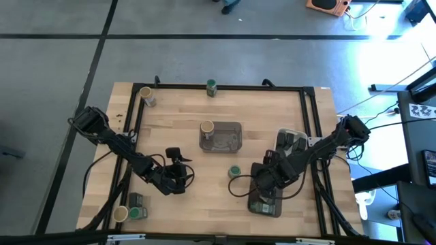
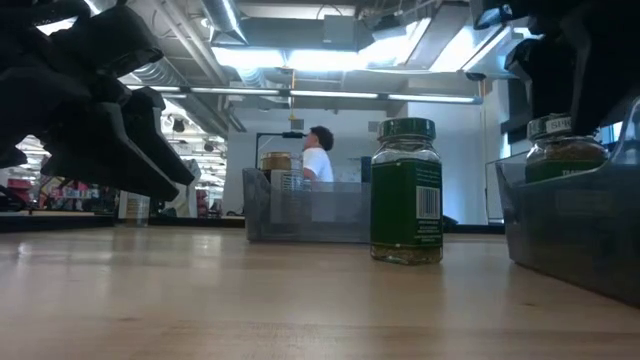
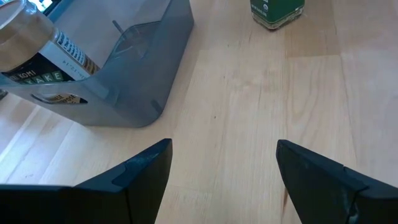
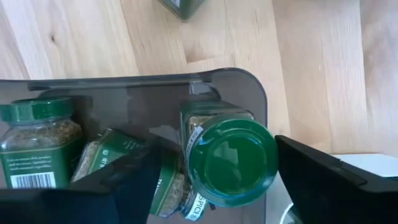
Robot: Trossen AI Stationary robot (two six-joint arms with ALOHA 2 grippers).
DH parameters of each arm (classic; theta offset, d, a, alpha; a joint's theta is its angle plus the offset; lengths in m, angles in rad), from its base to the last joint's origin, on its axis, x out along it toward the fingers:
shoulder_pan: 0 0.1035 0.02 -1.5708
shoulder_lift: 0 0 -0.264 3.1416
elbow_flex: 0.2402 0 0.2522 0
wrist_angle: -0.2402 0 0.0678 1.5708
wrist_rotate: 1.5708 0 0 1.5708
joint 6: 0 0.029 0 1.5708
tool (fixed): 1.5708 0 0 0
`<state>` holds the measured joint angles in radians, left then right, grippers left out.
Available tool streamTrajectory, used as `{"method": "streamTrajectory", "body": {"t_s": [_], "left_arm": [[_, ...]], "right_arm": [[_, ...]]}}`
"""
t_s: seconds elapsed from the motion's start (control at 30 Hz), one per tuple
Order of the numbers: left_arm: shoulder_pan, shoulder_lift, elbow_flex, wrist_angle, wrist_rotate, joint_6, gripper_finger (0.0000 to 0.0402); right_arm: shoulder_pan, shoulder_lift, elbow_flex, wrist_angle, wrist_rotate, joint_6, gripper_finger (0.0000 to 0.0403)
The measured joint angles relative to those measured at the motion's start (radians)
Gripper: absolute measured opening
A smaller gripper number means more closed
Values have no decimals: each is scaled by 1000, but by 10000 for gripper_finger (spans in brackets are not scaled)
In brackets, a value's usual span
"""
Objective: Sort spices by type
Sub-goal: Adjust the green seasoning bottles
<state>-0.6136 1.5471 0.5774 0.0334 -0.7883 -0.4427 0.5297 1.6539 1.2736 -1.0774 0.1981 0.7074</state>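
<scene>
The spices are small jars. In the right wrist view, three green-lidded jars are in a dark tray (image 4: pixel 249 84): one upright (image 4: pixel 231 155), two lying down (image 4: pixel 118 158). My right gripper (image 4: pixel 217 149) hangs open above the tray, a finger on either side of the upright jar's lid, apart from it. Another green-lidded jar (image 1: pixel 234 171) stands on the table between the arms. My left gripper (image 1: pixel 176 170) is open just above the wood, nothing between its fingers. A tan-lidded jar (image 1: pixel 206 127) is in the grey tray (image 1: pixel 228 139).
A green-lidded jar (image 1: pixel 211 86) and a tan-lidded jar (image 1: pixel 145 95) stand at the far edge. Near the front left corner are a tan-lidded jar (image 1: pixel 121 214), a green-lidded jar (image 1: pixel 139 213) and a dark tin (image 1: pixel 136 201). A white tray (image 1: pixel 289 139) lies beside the right arm. A person (image 2: pixel 318 155) stands beyond the table.
</scene>
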Motion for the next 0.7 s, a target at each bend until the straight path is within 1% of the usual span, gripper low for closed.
{"method": "streamTrajectory", "body": {"t_s": [0.07, 0.17, 0.27, 0.33, 0.57, 0.7], "left_arm": [[0, 0, 0, 0, 0, 0, 285], [0, 0, 0, -1, 0, 0, 285], [0, 0, 0, -8, 0, -1, 285], [0, 0, 0, -19, 0, -8, 285], [0, 0, 0, -30, 0, -22, 285], [0, 0, 0, -30, 0, -22, 285]], "right_arm": [[0, 0, 1, 0, -7, 0, 289], [0, 0, 1, 3, -4, 0, 256], [0, 0, 1, 3, 32, -7, 225], [0, 0, -5, 11, 43, -17, 214], [0, -5, -26, 15, 45, -4, 213], [0, 1, 7, -15, 37, -4, 207]]}}
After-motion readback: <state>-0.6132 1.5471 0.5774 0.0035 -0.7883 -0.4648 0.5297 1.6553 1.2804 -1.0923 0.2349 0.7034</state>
